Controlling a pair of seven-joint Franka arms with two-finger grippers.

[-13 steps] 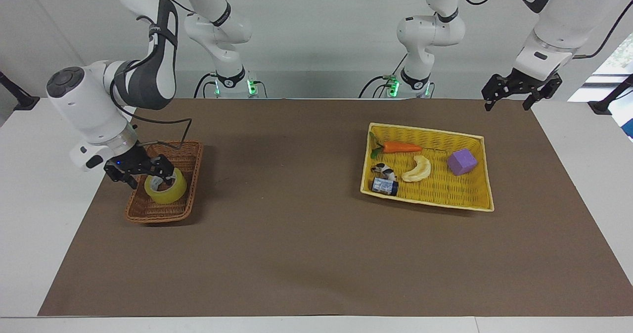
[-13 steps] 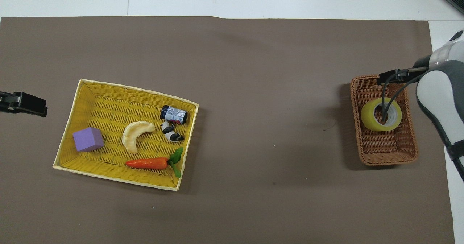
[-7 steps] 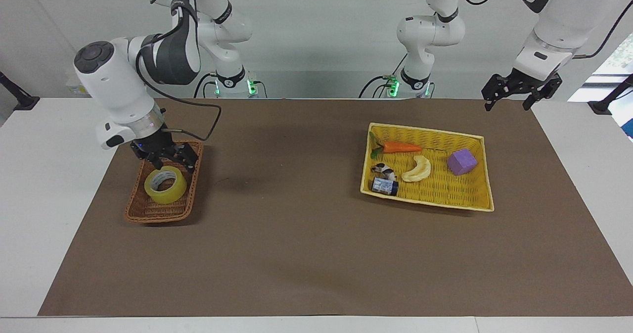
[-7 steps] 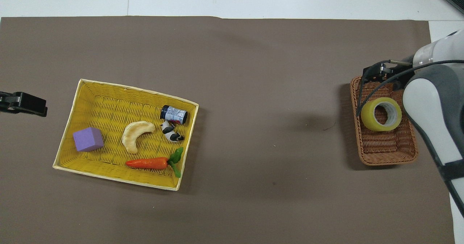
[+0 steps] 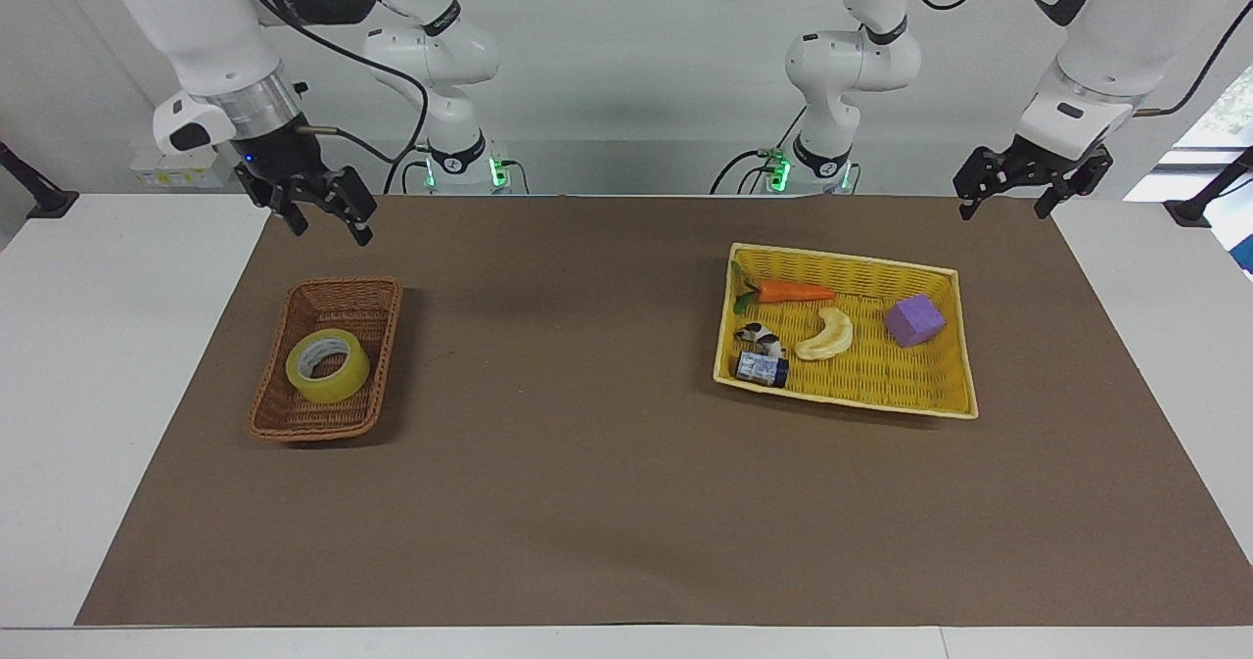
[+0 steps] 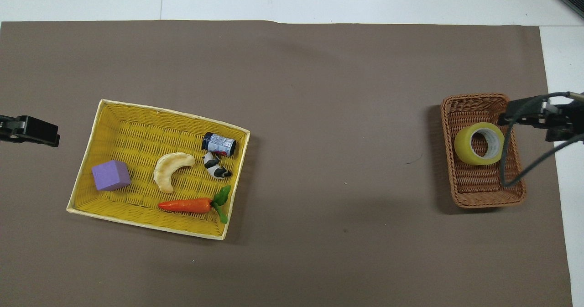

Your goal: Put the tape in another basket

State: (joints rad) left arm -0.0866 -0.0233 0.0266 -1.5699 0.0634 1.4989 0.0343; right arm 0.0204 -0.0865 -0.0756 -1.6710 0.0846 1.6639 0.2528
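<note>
The tape point(image 5: 328, 366) lies in the basket point(image 5: 364, 297), below the right gripper's point(image 5: 321, 214) spread, empty fingers. The left gripper point(image 5: 1013, 192) waits, fingers spread. The right gripper is still moving.

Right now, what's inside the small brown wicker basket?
Only the tape, lying flat in the brown basket with its core hole facing up. The weave under the roll is covered.
</note>
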